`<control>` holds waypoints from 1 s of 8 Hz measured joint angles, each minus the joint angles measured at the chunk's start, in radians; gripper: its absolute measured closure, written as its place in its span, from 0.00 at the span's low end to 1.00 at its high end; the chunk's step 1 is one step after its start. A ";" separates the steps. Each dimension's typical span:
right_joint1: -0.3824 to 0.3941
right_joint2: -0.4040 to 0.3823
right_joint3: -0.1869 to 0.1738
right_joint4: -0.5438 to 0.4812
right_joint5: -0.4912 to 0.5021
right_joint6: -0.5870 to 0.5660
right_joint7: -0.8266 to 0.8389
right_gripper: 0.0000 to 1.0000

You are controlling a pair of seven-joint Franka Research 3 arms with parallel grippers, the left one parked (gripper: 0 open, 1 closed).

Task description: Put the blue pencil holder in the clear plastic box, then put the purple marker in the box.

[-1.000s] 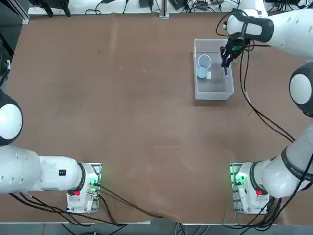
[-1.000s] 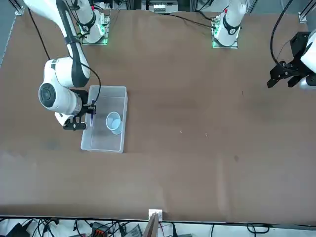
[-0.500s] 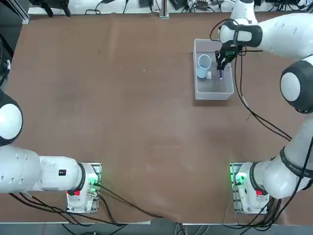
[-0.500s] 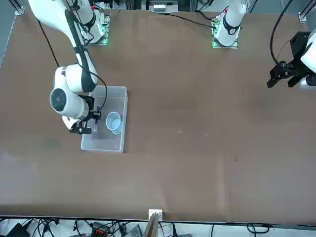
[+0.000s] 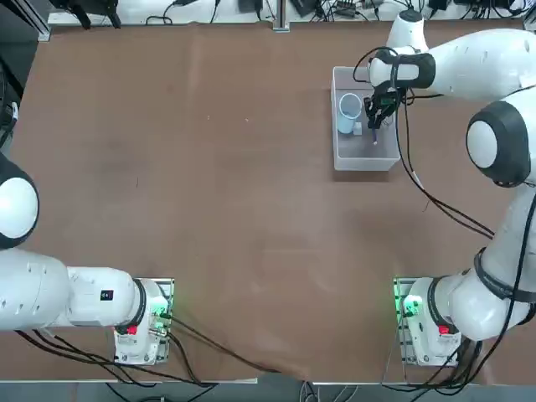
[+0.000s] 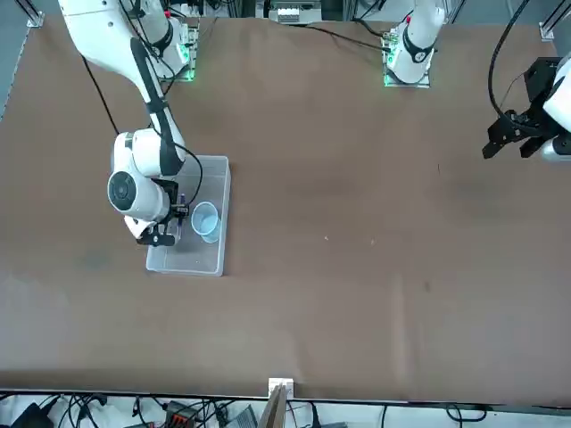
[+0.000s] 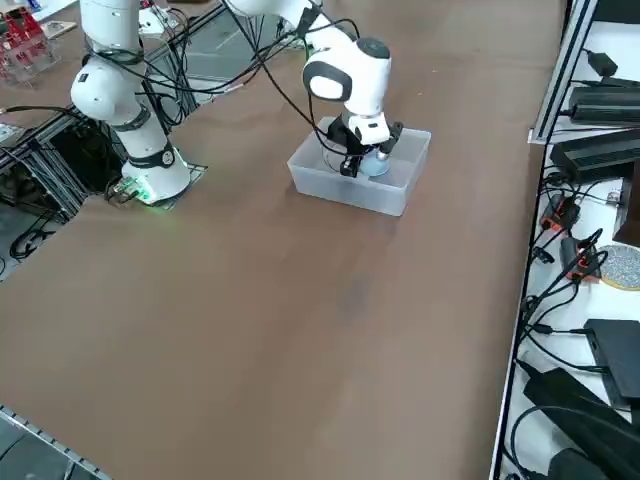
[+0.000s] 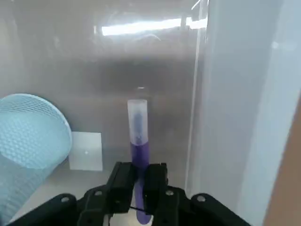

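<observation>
- a wide brown counter (image 5: 209,209) runs out under everything, and off to the far side of it, within the working arm's reach, sits the clear plastic box (image 5: 367,164), set so the arm can come down into it from above.
- into the box we look, and there's the blue pencil holder (image 8: 35,132), standing upright with its round mouth showing; that half of the job looks done, and the task only asks for it inside, so that should do.
- beside the cup, on the box floor, a small white label (image 8: 86,151), just clear of the marker.
- and here's the right claw (image 8: 141,181), over the box, its two fingers nearly together, closed on the purple marker (image 8: 140,153)!
- it has the marker by the purple part, pale end sticking out past the fingers; a thin stick needs only a narrow gap, which would be why the claw is so nearly closed.
- the marker is held between the cup and the side wall of the box, touching neither in this view, presumably to give it a free spot to drop.
- whether it touches the box floor, i can't tell.
- next call, i'd say: lower if needed, then ease the fingers apart; let go too high and it could bounce or roll against the cup, though the walls should keep it in.
</observation>
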 joint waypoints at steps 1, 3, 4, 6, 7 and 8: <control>0.000 0.004 -0.001 0.001 0.000 0.004 0.000 0.85; 0.000 0.004 -0.001 0.010 0.000 0.005 0.000 0.71; 0.000 0.004 -0.001 0.018 0.000 0.005 0.000 0.54; 0.002 0.002 0.000 0.045 0.000 -0.002 0.000 0.19; 0.002 -0.006 -0.002 0.061 0.000 -0.018 0.000 0.01; 0.002 -0.024 -0.004 0.083 0.000 -0.053 0.000 0.00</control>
